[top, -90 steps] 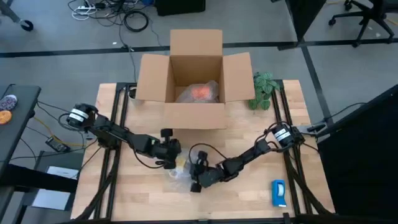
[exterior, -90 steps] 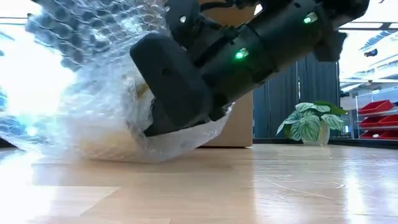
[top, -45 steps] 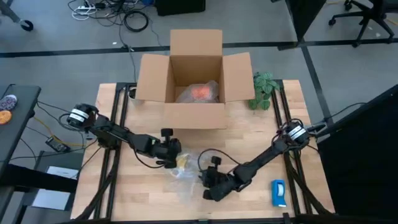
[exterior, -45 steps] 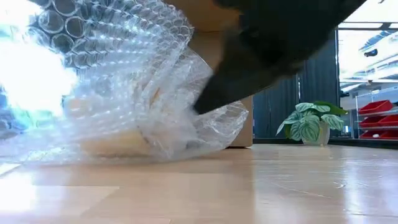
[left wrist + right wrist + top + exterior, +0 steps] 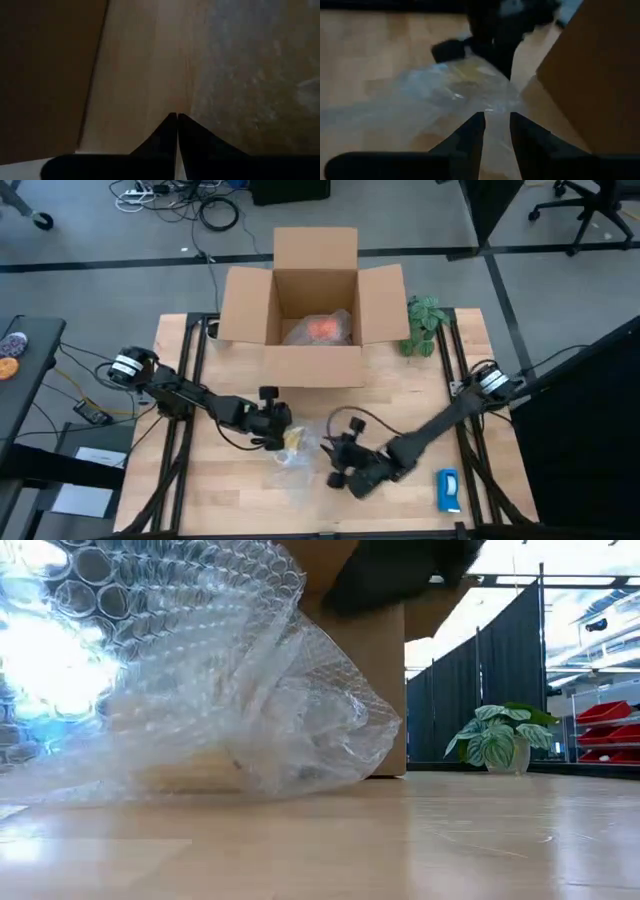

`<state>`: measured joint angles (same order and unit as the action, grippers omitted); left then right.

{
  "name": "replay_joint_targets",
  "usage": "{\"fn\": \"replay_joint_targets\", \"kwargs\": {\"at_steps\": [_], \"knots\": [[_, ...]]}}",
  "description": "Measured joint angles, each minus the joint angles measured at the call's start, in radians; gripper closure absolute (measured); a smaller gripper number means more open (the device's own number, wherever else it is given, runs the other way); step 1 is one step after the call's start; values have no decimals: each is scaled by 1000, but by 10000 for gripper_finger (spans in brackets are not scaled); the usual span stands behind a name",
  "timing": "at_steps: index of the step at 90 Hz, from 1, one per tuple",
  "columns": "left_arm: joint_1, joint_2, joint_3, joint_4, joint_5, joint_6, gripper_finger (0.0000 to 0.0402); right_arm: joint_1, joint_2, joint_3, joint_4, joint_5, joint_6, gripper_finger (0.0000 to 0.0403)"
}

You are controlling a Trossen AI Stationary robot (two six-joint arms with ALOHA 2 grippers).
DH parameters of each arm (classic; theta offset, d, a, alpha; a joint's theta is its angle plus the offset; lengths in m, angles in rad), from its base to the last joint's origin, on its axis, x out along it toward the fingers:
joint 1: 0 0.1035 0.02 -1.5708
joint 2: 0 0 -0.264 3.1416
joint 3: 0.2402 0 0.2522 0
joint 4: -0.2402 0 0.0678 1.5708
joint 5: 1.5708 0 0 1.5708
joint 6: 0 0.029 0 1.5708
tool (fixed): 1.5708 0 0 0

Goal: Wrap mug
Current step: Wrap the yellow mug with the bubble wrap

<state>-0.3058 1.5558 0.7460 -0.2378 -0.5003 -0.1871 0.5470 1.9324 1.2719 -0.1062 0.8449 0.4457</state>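
The orange mug [image 5: 322,328] lies wrapped in clear bubble wrap inside the open cardboard box [image 5: 305,300] at the table's far edge. On the table in front of the box lies a second bubble-wrap bundle [image 5: 296,448] [image 5: 200,690] with something yellowish inside it. My left gripper [image 5: 285,437] [image 5: 176,117] is shut and low at the bundle's left side. My right gripper [image 5: 333,463] [image 5: 495,119] is open, a little to the right of the bundle and pointing at it, with nothing between its fingers. My left gripper's shut fingertips [image 5: 172,122] are down at the table beside the bundle's edge [image 5: 240,90]. I cannot tell whether they touch the wrap.
A small potted plant [image 5: 425,320] [image 5: 495,740] stands at the box's right. A flat blue-and-white object [image 5: 448,490] lies near the table's right front corner. Bare wood lies along the near edge.
My right gripper has drawn back from the bundle toward the table's right edge, almost out of the low view. The wrap it was against now stands free. The bundle has stayed in place.
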Motion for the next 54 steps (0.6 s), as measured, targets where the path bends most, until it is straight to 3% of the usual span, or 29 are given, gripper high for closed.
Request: {"fn": "replay_joint_targets", "kwargs": {"at_steps": [8,32,54], "knots": [[0,0,0,1,0,1,402,-37,88,-4,109,-92,-59,328],[-2,0,-3,4,3,17,401,-134,259,-4,591,-211,-310,328],[0,11,-6,45,-2,44,401,-227,273,-4,690,-274,-432,328]]}}
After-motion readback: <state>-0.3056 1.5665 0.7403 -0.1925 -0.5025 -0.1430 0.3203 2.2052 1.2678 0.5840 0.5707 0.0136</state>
